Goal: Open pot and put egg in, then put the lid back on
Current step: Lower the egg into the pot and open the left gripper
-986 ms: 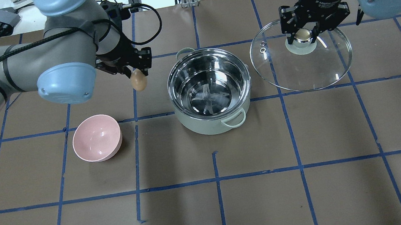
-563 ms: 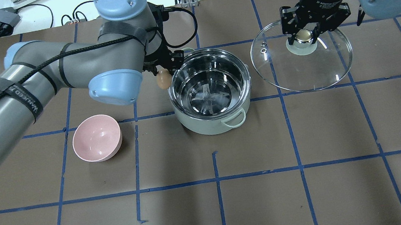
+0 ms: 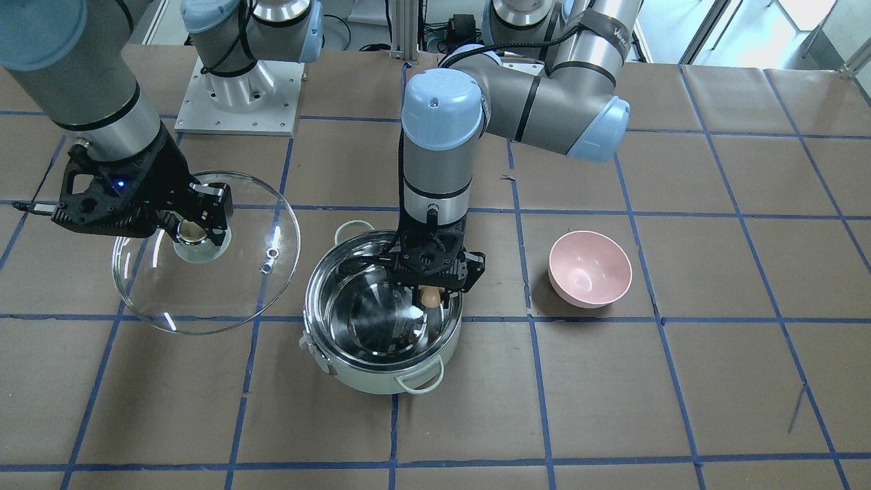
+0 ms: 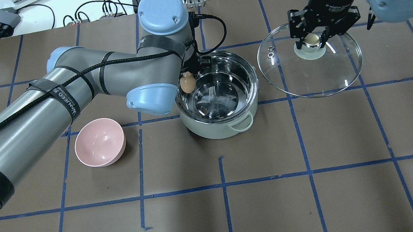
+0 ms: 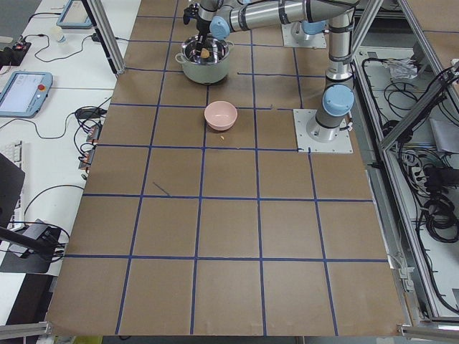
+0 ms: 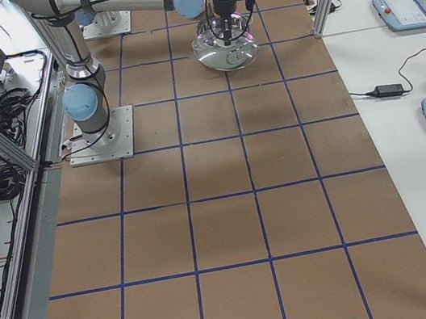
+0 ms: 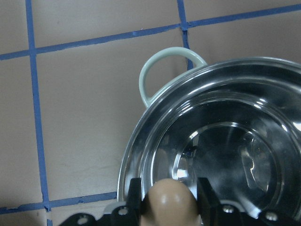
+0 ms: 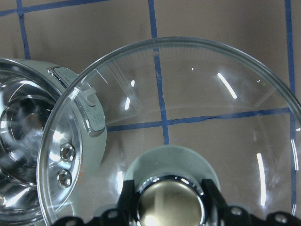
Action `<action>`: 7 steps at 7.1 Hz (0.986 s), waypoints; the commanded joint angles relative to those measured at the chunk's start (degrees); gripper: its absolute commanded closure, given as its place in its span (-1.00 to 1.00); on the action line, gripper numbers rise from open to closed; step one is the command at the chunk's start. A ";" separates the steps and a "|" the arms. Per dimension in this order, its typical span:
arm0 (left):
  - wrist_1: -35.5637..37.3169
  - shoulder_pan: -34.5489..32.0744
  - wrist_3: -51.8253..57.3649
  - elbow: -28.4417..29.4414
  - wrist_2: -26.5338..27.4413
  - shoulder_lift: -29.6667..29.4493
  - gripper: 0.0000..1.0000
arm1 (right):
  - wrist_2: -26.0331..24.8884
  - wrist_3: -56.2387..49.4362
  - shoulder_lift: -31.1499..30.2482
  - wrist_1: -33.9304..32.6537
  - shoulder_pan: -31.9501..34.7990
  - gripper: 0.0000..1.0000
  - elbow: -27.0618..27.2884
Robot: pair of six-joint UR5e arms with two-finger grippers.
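Note:
The pale mint-green pot (image 4: 208, 129) stands open in the middle of the table, its steel inside empty; it also shows in the front view (image 3: 367, 378). My left gripper (image 4: 187, 79) is shut on the tan-brown egg (image 4: 186, 83) and holds it just inside the pot's rim on the robot's left side, above the bottom. The egg also shows in the front view (image 3: 430, 297) and the left wrist view (image 7: 168, 205). My right gripper (image 4: 312, 40) is shut on the knob of the clear glass lid (image 4: 315, 73), held to the right of the pot.
A small pink bowl (image 4: 99, 142) sits empty to the left of the pot. The table is brown with a blue tape grid. The left arm's forearm (image 4: 70, 97) stretches over the table behind the bowl. Cables and aluminium posts stand beyond the far edge.
My left arm has swung right with the egg, from left of the pot to just inside its rim. The right gripper still holds the lid in nearly the same place.

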 commanded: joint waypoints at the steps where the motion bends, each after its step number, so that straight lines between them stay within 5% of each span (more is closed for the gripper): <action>1: 1.93 -1.86 -0.71 -0.97 2.58 -2.07 0.79 | 0.10 0.00 -0.04 -0.01 0.06 0.66 0.09; 2: 2.02 -3.36 -1.06 -1.07 6.78 -2.69 0.79 | 0.10 -0.09 -0.04 -0.01 0.06 0.66 0.09; 4: 2.02 -3.37 -0.98 -1.16 7.08 -3.22 0.79 | 0.10 -0.18 -0.04 -0.01 0.15 0.65 0.09; 5: 2.02 -3.37 -0.89 -1.24 7.08 -3.31 0.59 | 0.10 -0.18 -0.04 -0.01 0.06 0.65 0.18; 6: 2.02 -3.37 -0.37 -1.33 7.34 -3.14 -0.19 | 0.10 -0.18 -0.04 -0.01 0.15 0.65 0.18; 7: 2.02 -3.37 -0.10 -1.25 7.26 -2.79 -0.58 | 0.01 -0.18 -0.04 -0.01 0.15 0.65 0.18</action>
